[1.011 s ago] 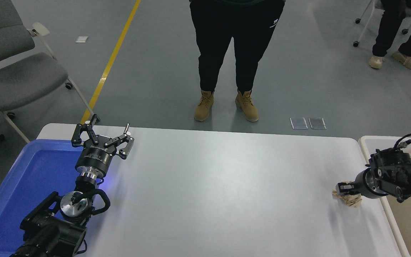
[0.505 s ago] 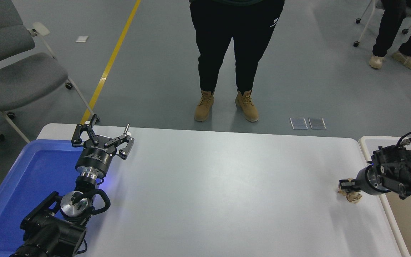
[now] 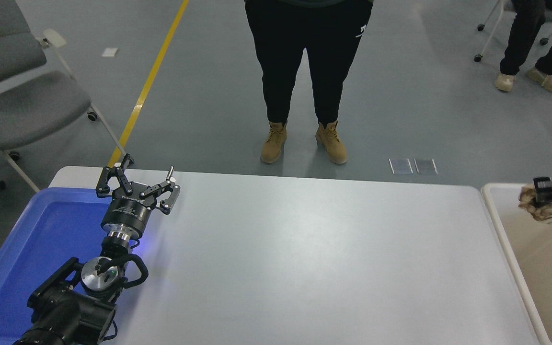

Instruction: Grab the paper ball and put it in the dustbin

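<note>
My right gripper [image 3: 539, 195] comes in from the right edge and is shut on the paper ball [image 3: 531, 203], a small crumpled tan wad. It holds the ball in the air over the far end of the dustbin [image 3: 495, 211], a beige bin with a white rim off the table's right end. Most of the right arm is out of view. My left gripper [image 3: 138, 186] is parked at the lower left, open and empty, above the far edge of the blue tray.
A shallow blue tray [image 3: 31, 249] lies at the table's left end under the left arm. A person in black trousers and tan boots [image 3: 304, 143] stands beyond the table's far edge. A grey chair [image 3: 22, 96] stands at the far left.
The right gripper has lifted the paper ball off the table's right end and carried it up and to the right, over the dustbin. The left arm has not moved.
</note>
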`<action>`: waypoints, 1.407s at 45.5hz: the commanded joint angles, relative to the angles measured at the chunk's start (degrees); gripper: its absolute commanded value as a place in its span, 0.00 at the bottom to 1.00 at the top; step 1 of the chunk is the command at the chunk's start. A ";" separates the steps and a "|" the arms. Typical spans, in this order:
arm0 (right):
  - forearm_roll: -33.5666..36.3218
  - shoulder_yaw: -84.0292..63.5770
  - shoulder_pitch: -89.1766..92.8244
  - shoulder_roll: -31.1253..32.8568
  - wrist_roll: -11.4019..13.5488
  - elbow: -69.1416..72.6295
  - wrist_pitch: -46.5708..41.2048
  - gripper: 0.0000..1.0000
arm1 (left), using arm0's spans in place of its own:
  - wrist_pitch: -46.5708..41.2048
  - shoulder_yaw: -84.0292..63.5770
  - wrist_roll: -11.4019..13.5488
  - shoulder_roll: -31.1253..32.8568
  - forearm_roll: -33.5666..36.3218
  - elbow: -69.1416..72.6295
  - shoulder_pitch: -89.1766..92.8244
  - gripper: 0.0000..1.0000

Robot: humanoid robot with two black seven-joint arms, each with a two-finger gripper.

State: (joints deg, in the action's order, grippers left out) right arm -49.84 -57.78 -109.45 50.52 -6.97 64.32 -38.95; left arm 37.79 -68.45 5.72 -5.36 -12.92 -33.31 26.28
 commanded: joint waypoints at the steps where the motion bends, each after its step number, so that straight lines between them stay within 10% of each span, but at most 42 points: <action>1: -3.42 -1.73 -16.32 3.79 1.17 5.99 -6.05 0.00 | 0.01 -0.01 -0.01 0.00 0.00 0.00 0.00 0.99; 25: -2.19 -0.14 -18.27 10.73 4.24 -10.34 -6.05 0.00 | 0.01 -0.01 -0.01 0.00 0.00 0.00 0.00 0.99; 36: 23.70 1.70 2.37 12.59 4.33 -25.90 13.88 0.00 | 0.01 -0.01 -0.01 0.00 0.00 0.00 0.00 0.99; 48: 56.51 16.36 39.45 0.64 4.42 -44.96 33.05 0.00 | -0.08 0.08 0.08 0.00 0.00 0.00 0.00 0.99; 64: 59.77 53.89 69.36 -21.95 6.71 -70.91 37.35 0.00 | -0.08 0.08 0.08 0.00 0.00 0.00 0.00 0.99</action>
State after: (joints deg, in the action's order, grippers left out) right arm 4.28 -24.84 -58.86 41.61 -1.31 7.49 -7.31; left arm 37.71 -68.39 5.79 -5.36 -12.92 -33.31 26.28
